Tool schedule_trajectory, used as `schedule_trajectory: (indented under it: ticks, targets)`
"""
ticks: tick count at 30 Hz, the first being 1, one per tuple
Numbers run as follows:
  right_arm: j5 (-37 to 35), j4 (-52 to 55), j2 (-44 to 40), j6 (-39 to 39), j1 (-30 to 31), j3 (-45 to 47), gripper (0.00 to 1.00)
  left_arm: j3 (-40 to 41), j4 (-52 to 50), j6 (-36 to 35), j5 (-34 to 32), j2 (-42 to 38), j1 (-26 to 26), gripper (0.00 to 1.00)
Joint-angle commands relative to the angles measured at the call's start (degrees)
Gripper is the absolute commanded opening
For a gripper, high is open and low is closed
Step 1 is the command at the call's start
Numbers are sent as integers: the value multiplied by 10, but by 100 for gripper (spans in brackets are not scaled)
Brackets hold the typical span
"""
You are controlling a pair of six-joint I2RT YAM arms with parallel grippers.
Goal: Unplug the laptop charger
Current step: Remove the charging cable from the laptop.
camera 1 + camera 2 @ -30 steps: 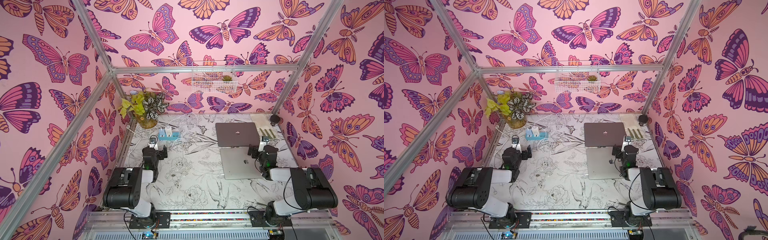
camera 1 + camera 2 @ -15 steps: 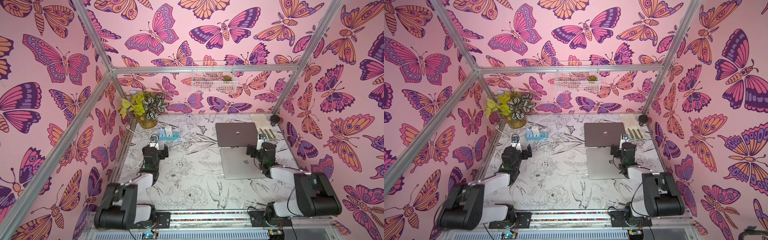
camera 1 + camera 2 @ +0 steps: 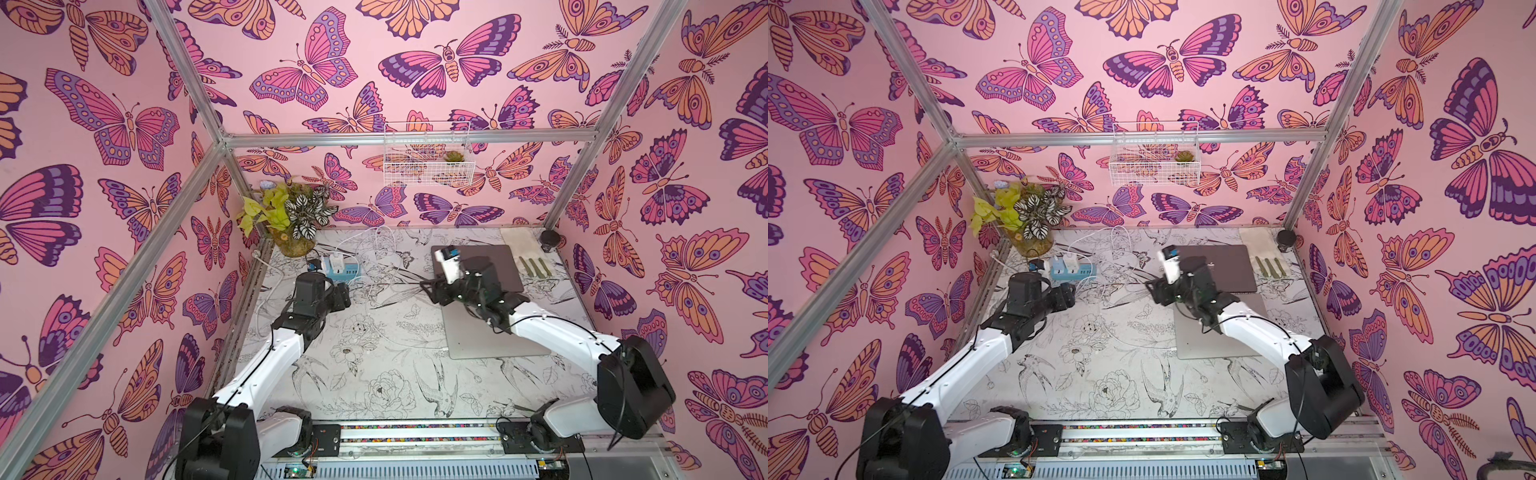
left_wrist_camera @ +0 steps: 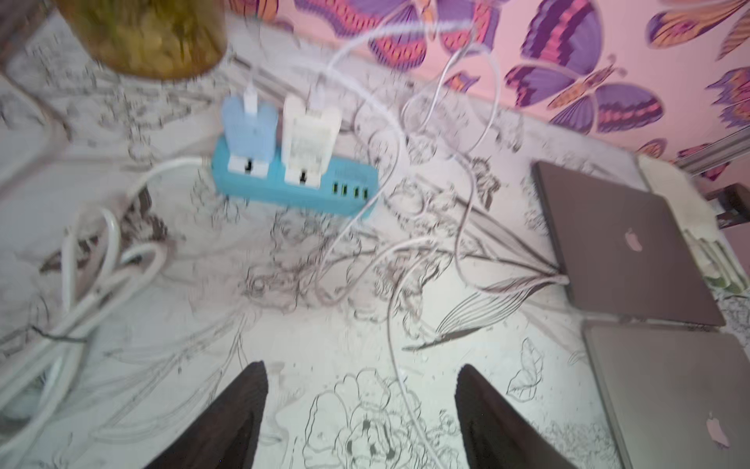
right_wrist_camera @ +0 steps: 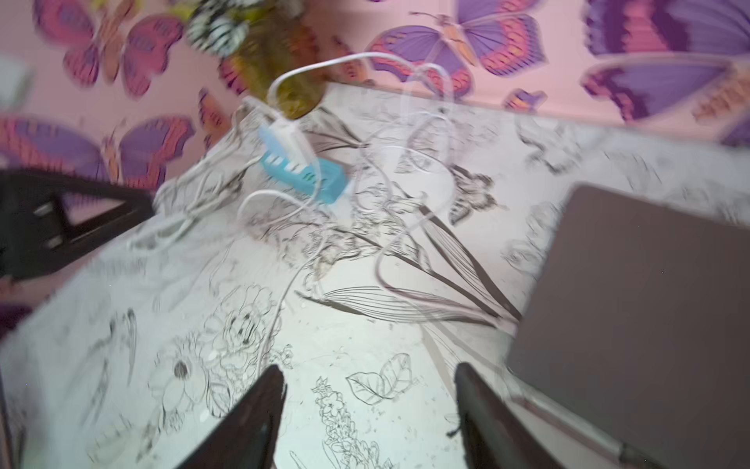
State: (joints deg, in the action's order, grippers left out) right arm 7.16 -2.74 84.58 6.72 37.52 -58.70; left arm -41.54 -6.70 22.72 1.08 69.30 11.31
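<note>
Noted a table [image 3: 374, 374] clad in black-and-white bird and flower print, enclosed by pink butterfly walls [image 3: 332, 62] and an aluminium frame [image 3: 407, 139]. Recorded two closed laptops on the right half: a dark laptop [image 3: 509, 270] far, a silver laptop [image 3: 478, 345] nearer, edges just beside each other. Found the laptop charger [image 4: 310, 138], a white brick, seated upright in a blue power strip [image 4: 292, 186] at the far left of the table, beside a pale blue adapter [image 4: 249, 130]. Traced loose white cables [image 4: 389, 325] across the table toward the dark laptop's left edge. Found the left claw [image 4: 361, 369] spread, gripping nothing, poised above the table just on the near side of the strip. Found the right claw [image 5: 369, 367] likewise spread and empty, above the table at the dark laptop's left edge. Logged a wire basket [image 3: 428, 176] on the far wall containing a small succulent [image 3: 453, 157], and a pot [image 3: 293, 245] in the far-left corner holding leafy plants.
</note>
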Motion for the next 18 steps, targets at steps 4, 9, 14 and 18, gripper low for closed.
schedule_trajectory:
  ticks: [4,9,14,18]
  targets:
    - [-14,168,101,-69,14,-143,52,-41,-50,1,103,72,-14,56]
    - [-56,201,103,-15,13,-142,50,-85,-65,-147,127,69,132,52]
    - [-162,280,73,79,-22,-115,61,-76,-65,-279,193,86,249,60]
    - [-173,369,88,95,-34,-140,68,-86,-64,-378,163,152,340,63]
